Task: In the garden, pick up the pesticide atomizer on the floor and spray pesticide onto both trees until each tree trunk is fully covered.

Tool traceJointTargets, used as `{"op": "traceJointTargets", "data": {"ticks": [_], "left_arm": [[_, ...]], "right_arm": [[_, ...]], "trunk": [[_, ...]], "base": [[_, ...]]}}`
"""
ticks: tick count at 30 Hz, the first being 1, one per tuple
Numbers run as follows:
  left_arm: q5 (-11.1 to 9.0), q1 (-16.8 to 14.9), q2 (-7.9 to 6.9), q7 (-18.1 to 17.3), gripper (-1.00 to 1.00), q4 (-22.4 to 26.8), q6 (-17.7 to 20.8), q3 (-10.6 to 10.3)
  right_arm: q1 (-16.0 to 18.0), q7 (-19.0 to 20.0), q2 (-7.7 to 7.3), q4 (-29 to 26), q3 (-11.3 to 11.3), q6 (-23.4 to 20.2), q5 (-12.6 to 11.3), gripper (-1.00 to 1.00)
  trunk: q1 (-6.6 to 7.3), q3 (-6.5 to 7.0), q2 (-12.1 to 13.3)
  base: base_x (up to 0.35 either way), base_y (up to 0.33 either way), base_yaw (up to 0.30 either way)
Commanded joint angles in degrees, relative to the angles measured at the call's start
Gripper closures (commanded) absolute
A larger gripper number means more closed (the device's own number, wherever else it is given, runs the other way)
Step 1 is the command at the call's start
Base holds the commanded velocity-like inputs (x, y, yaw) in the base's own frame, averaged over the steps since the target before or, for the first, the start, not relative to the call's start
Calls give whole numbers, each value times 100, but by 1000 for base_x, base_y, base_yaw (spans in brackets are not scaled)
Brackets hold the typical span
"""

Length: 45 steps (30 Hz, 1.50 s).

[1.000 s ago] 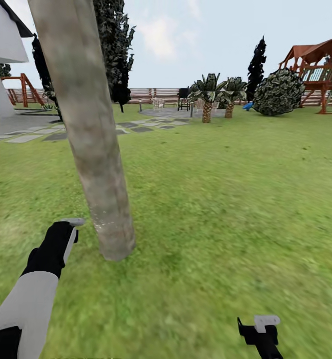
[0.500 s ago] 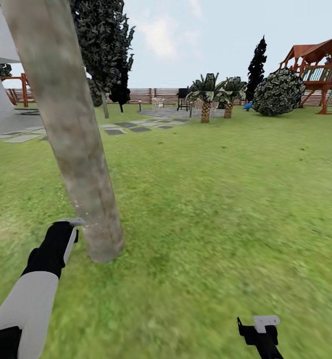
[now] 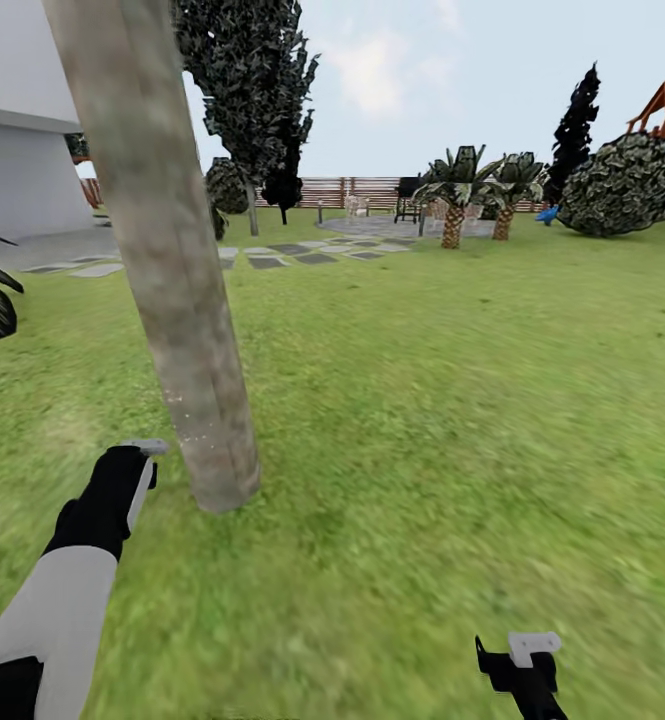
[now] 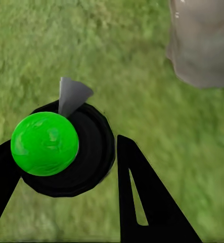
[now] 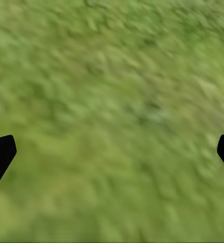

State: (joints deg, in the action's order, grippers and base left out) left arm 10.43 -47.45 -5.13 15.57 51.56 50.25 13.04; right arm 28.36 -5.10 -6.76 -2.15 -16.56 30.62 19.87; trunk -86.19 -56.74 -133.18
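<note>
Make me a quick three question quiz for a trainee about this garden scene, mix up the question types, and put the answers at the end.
1. True or false: the right gripper holds the pesticide atomizer.
2. Multiple choice: in the head view, the tree trunk stands A) just beyond the left gripper, B) beside the right gripper, C) behind the two short palms.
3. Fill in: in the left wrist view, the round cap of the atomizer is coloured ____.

Key: 1 false, the left gripper is shut on it and the right is open over grass. 2 A. 3 green.
</note>
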Motion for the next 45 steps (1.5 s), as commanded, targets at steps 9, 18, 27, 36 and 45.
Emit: {"op": "traceJointTargets", "data": {"ticks": [9,18,27,36,45], "left_arm": [[23,43,-3,-11,100,-14,29,-264],[25,18,2,-18,100,-17,31,-267],[-21,-408,321,-124,100,-168,81,-455],[36,-531,264,-78,100,-155,289,-486],[62,-252,267,-19,100,-155,231,-462]], "right_arm": [[3,-35,-1,4,-23,14,61,-100],[3,-35,-1,4,-23,14,61,-100],[3,-30,-1,4,-23,14,61,-100],[3,-26,-2,3,-23,14,61,-100],[3,-35,-9,-4,-31,20,61,-100]], "trunk": [[1,-5,-2],[1,-5,-2],[1,-5,-2],[1,-5,-2],[1,-5,-2]], "base": [[0,-275,276],[117,-212,149],[9,-8,1],[0,0,-121],[254,0,-24]]}}
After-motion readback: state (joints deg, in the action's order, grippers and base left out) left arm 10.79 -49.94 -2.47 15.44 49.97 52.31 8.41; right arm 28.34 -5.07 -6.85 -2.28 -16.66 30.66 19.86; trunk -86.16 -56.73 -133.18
